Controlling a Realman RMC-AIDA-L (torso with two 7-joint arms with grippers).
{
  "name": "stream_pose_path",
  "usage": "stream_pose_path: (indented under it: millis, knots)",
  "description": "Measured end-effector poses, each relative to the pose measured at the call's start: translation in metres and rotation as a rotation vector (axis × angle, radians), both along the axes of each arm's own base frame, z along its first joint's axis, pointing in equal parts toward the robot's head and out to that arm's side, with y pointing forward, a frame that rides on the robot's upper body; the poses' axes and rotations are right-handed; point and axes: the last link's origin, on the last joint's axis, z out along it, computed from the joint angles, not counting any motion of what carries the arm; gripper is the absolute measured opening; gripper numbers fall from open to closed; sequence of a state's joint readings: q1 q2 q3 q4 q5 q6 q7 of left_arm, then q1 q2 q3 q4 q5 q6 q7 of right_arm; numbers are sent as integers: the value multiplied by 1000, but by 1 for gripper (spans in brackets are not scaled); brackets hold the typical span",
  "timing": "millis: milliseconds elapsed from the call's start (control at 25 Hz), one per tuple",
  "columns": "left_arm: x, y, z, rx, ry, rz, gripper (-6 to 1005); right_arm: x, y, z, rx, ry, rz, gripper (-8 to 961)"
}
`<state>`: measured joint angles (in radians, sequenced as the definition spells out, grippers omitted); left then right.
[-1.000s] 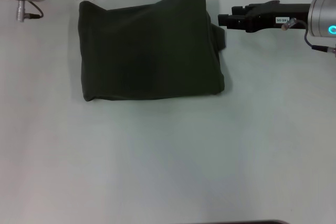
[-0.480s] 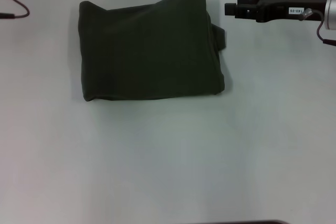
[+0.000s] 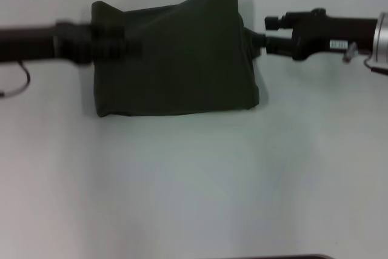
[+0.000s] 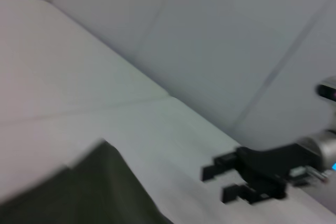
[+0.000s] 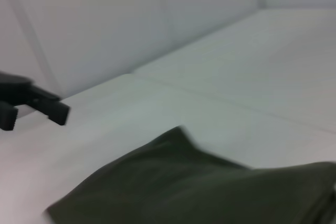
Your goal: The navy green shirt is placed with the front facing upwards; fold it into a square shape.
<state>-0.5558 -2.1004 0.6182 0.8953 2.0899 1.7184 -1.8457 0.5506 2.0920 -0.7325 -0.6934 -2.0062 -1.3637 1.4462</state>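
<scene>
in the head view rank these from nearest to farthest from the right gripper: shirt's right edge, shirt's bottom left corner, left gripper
1. The navy green shirt, right edge: beside the right gripper.
2. The left gripper: over the shirt's left part.
3. Shirt's bottom left corner: farthest, toward the robot's left.

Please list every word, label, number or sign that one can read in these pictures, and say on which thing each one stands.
Small white label on the right arm: it carries dark print, too blurred to read.
Navy green shirt: folded, no lettering or neck label shows.
Nothing else carries text.

Shirt [image 3: 176, 59] between pincers (on table [image 3: 194, 186]).
</scene>
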Motion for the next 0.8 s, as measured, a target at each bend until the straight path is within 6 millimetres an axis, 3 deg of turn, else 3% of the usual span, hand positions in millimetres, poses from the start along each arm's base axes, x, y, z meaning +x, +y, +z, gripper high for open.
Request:
stream_pose_path:
  millis: [200,320,440,800]
  knots:
    - [-21,-50,-19,-16,-84,-85,706,14,-51,-11,2,120,169,529]
    - [-27,-61,-22,51,-97,-127,706,20,-71,-10,29,188,198,528]
    - [-29,-63,-24,79,-104,-142,706,25,-84,-6,31,215,194,528]
    - [-27,-56,-27,139,-154,-147,706,27,-84,-3,34,271,120,530]
